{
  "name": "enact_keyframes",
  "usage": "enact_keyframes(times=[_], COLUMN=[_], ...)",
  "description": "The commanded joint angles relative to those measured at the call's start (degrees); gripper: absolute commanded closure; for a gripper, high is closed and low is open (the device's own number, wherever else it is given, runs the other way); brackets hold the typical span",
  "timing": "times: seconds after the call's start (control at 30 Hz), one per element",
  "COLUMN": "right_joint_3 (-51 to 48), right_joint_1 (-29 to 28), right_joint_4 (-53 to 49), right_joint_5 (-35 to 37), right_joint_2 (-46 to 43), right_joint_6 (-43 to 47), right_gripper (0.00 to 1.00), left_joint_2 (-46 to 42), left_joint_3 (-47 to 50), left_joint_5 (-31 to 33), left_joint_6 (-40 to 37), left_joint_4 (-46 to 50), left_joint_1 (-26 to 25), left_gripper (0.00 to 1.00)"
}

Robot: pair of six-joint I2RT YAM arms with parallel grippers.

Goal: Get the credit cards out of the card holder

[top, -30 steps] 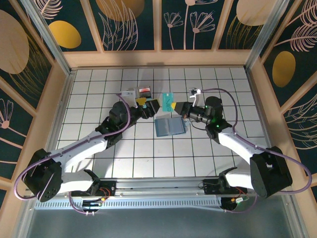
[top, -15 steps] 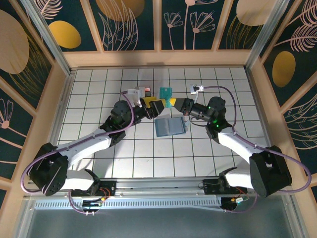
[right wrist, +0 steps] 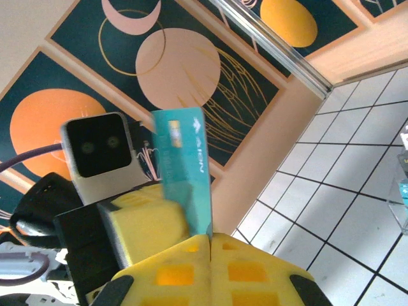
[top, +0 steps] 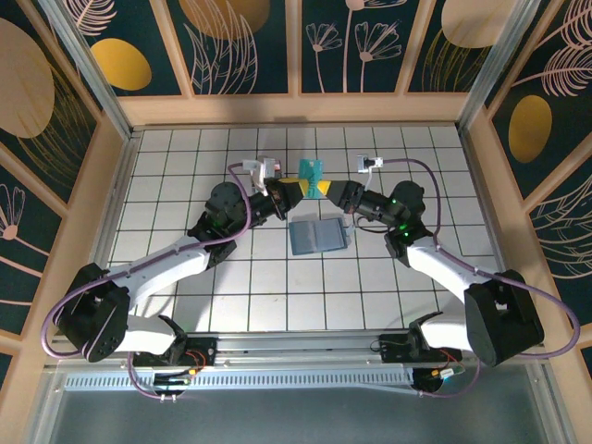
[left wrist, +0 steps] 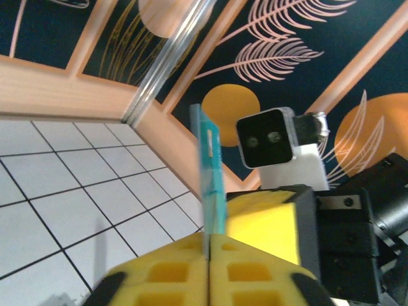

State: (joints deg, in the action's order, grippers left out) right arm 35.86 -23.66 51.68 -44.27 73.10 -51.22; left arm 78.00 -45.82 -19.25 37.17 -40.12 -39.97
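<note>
Gripping one teal credit card (left wrist: pixel 209 167) by its near edge with the left end effector (left wrist: pixel 209 241), yellow pads shut flat against the plastic. Gripping the same card with the right end effector (right wrist: pixel 210 238) as well, likewise closed, so pinched from both sides at once and held roughly flat in the air, well clear of the desk (top: pixel 185 176). Below the pair and nearer the bases, finding the card holder (top: pixel 317 236) lying open and flat on the white tiles, touched by neither arm; cannot tell of further cards inside. Just beside the left wrist, noting a small clear plastic box (top: pixel 274 167) with red showing through. Judging this a mid-air handover, with this card already out of the holder. Main hazard from here: drawing the arms apart with both grips closed, bending or cracking the thin plastic, or tearing it out of one pair of pads. Equally, letting go on both sides together, dropping the card to skid off across the tiles. Only a shallow bite on that near edge, so liable to pivot and slip under a quick swing. Better to loosen one side alone, then carry gently.
</note>
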Motion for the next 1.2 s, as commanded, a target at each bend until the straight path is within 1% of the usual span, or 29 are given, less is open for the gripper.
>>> enact_keyframes(times=[0.0, 0.07, 0.13, 0.2, 0.3, 0.37, 0.4, 0.43, 0.5, 0.57, 0.67, 0.77, 0.83, 0.93, 1.03, 1.1, 1.17], right_joint_3=[0.4, 0.9, 1.9, 3.0, 4.6, 5.3, 5.5, 5.7, 5.8, 6.2, 7.3, 9.8, 10.8, 10.8, 10.2, 9.7, 9.3], right_joint_1=[-0.3, -0.3, -0.3, -0.2, -0.4, -0.4, -0.4, -0.3, -0.3, -0.3, -0.3, -0.2, -0.2, -0.2, -0.2, -0.2, -0.2], right_joint_4=[1.2, -2.0, -7.3, -15.0, -25.8, -31.9, -35.1, -37.1, -41.0, -44.2, -48.3, -52.8, -54.9, -56.2, -57.0, -57.0, -56.7], right_joint_5=[-1.9, -1.3, 0.0, 3.1, 9.5, 13.9, 16.7, 18.8, 23.5, 27.6, 32.3, 37.8, 40.4, 43.5, 46.4, 47.9, 48.7], right_joint_2=[-0.1, -0.6, -1.7, -3.5, -6.8, -9.1, -10.4, -11.8, -14.6, -16.8, -19.8, -21.9, -23.0, -25.0, -26.3, -26.9, -27.3], right_joint_6=[0.3, 2.0, 5.1, 9.4, 15.1, 18.4, 19.6, 20.4, 22.1, 23.5, 25.8, 27.8, 28.5, 28.7, 28.3, 27.8, 27.6], right_gripper=[1.00, 1.00, 0.79, 0.62, 0.50, 0.46, 0.46, 0.45, 0.44, 0.42, 0.40, 0.38, 0.35, 0.26, 0.14, 0.01, 0.01], left_joint_2=[0.2, -0.7, -1.8, -3.0, -4.1, -3.6, -3.2, -2.8, -1.0, 1.2, 4.8, 7.8, 9.9, 13.2, 16.1, 18.0, 19.8], left_joint_3=[-2.3, -3.1, -4.4, -6.4, -9.5, -12.7, -13.7, -14.3, -15.6, -17.1, -19.8, -22.1, -23.5, -26.0, -28.0, -29.4, -30.8], left_joint_5=[-1.8, -0.6, 1.9, 5.0, 8.3, 8.4, 9.7, 10.6, 10.0, 6.2, 0.1, -5.8, -7.0, -7.3, -7.9, -7.4, -6.5], left_joint_6=[-2.2, -5.0, -8.7, -14.2, -24.2, -32.1, -35.8, -38.5, -44.8, -50.1, -55.7, -60.6, -64.6, -69.8, -75.1, -78.1, -80.4], left_joint_4=[-0.3, 2.7, 7.4, 13.3, 22.1, 28.9, 31.6, 33.4, 37.1, 40.7, 43.9, 45.1, 46.4, 49.0, 52.4, 54.7, 56.3], left_joint_1=[-0.2, -0.1, -0.1, -0.1, 0.3, 1.0, 1.4, 1.8, 3.5, 5.5, 9.7, 13.7, 15.2, 16.1, 16.8, 17.4, 17.8], left_gripper=[1.00, 1.00, 1.00, 1.00, 1.00, 1.00, 1.00, 1.00, 1.00, 1.00, 1.00, 1.00, 1.00, 1.00, 1.00, 1.00, 1.00])
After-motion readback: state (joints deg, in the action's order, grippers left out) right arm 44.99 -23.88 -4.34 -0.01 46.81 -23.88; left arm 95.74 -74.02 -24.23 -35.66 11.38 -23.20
